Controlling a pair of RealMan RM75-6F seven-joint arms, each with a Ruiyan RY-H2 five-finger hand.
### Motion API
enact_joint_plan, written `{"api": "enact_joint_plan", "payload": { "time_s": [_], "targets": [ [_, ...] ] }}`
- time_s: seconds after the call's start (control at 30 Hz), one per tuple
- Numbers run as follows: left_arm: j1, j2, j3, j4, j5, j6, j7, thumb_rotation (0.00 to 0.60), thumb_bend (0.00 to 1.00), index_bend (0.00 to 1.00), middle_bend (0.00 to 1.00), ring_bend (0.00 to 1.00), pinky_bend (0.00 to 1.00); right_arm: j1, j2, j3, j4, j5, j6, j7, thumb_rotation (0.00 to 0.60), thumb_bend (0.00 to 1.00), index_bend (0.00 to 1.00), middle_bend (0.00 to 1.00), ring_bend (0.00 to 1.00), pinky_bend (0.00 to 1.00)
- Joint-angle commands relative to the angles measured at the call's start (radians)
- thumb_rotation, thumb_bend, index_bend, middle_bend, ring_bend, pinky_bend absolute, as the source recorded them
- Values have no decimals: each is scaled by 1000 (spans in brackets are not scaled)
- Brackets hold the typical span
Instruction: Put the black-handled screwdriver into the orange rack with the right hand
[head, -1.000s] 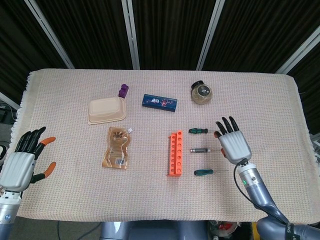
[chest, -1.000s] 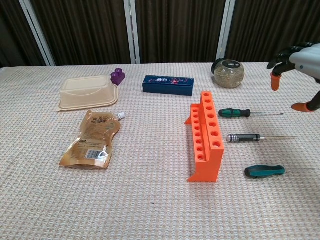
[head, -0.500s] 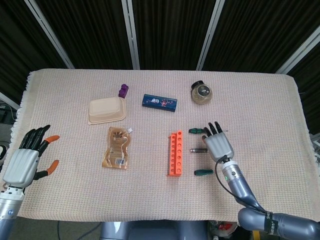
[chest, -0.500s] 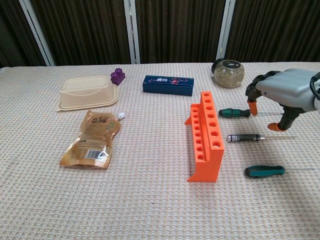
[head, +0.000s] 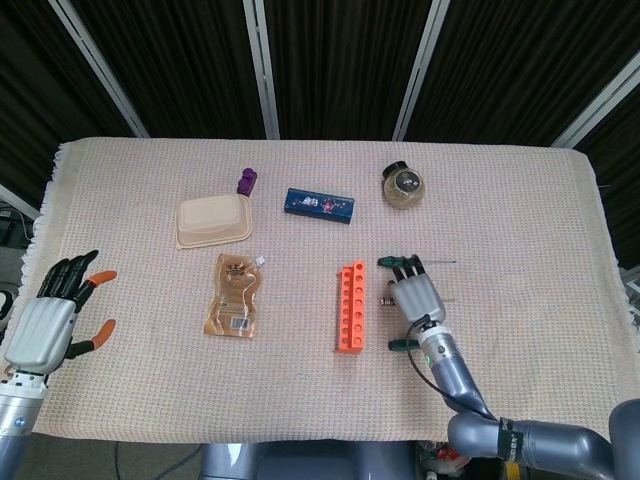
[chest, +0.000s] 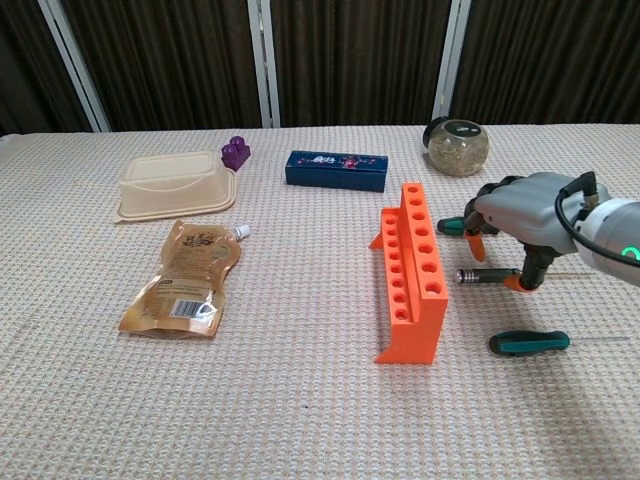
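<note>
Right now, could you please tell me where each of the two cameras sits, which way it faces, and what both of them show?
Head view: high above the near table edge, looking steeply down; shows the left hand and the right hand with its forearm.
Chest view: low at the near edge, looking across the cloth toward the dark curtains; only the right hand shows.
Shared: the orange rack, the black-handled screwdriver under the right hand, and the other table items.

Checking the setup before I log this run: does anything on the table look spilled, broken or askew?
Only the jar stands out. The orange rack stands upright, the three screwdrivers lie flat beside it, the jar lies on its side, and the pouch, lidded container and blue box lie flat. The right hand hovers over the black-handled screwdriver.
</note>
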Motion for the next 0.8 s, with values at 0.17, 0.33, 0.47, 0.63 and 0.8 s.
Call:
{"api": "enact_joint_plan", "payload": {
  "time_s": [0.17,0.33,0.47,0.63,0.8],
  "targets": [
    [4,1,3,19,-4,7,-23,600,330,217,0,0,0,35,-50,-1,35,53,19,4,600,285,428,139,0,0],
    [3,-1,6,30,-6,5,-35,600,327,217,0,0,0,55,-77,1,67,79,28,9,600,286,429,139,0,0],
    [2,-2,5,35,-8,7,-40,600,327,217,0,0,0,67,-89,3,86,90,34,16,600,289,440,140,0,0],
    [1,-4,5,39,-12,6,-43,600,328,217,0,0,0,76,-98,4,105,99,34,27,600,295,449,141,0,0],
    [0,-4,4,39,-13,7,-41,600,329,218,0,0,0,82,-108,1,126,113,27,36,600,296,450,141,0,0]
  ]
}}
